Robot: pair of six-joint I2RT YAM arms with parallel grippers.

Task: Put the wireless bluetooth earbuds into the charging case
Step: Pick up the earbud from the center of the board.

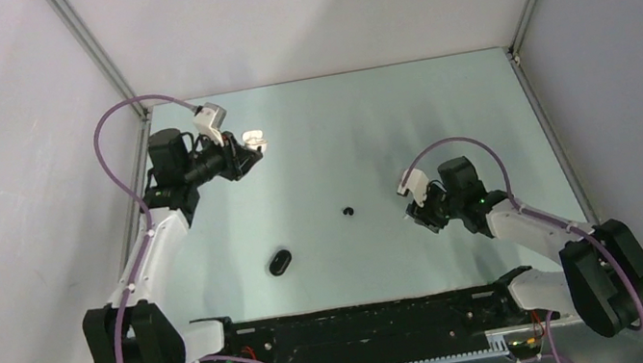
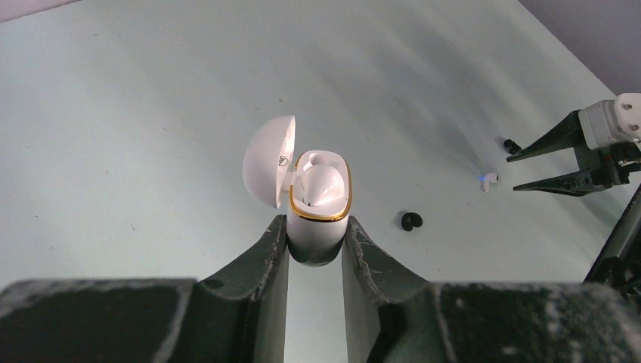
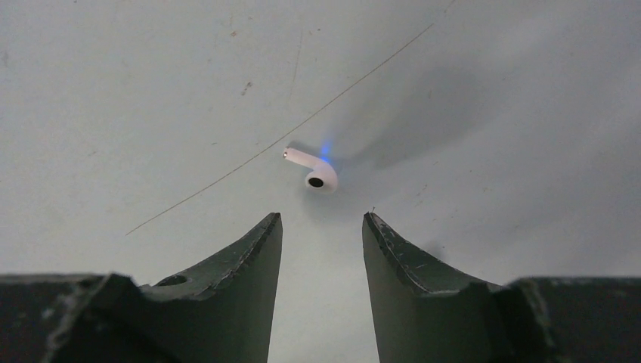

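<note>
Bud pick-up step: left gripper [image 2: 316, 243] clamps the open case [image 2: 318, 227]; right gripper [image 3: 321, 227], jaws apart, must straddle the white bud [image 3: 316, 172].

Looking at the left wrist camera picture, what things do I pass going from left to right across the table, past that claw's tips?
white charging case, lid open → black earbud → white earbud → right claw

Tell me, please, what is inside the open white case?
One white earbud lies in the white case; the well above it looks empty. The left gripper covers the case's lower body.
</note>
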